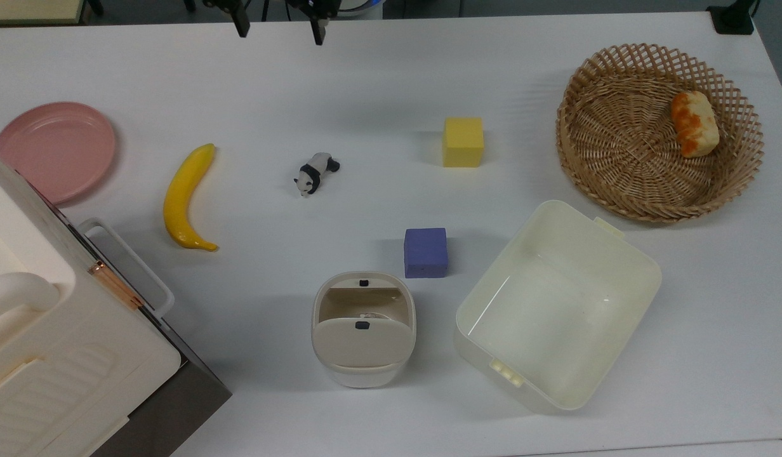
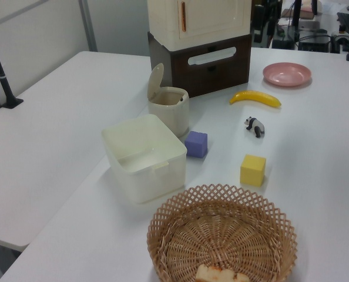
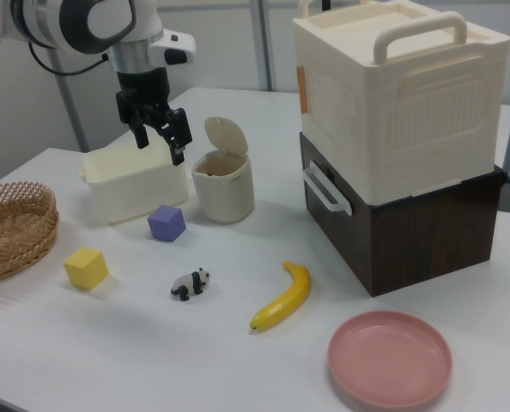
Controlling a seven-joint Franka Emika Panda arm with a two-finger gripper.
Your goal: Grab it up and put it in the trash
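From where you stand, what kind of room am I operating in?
Probably a robotics lab: white tables, an arm's gripper, and test props such as a toy panda, foam cubes and a banana.

The top view looks straight down on the worktop (image 1: 378, 89), the fingers (image 1: 317, 28) at its upper edge. The left view faces across from the basket (image 2: 221, 235) end; the right view from the pink plate (image 3: 390, 358) end. All share the panda (image 1: 315, 172).

We see the small rounded beige-white trash bin (image 1: 364, 330) standing upright on the desk (image 1: 365, 95), its swing flap lid (image 2: 155, 81) tipped open. Inside the opening, a whitish scrap, seemingly the crumpled paper ball (image 1: 369, 315), lies partly hidden.
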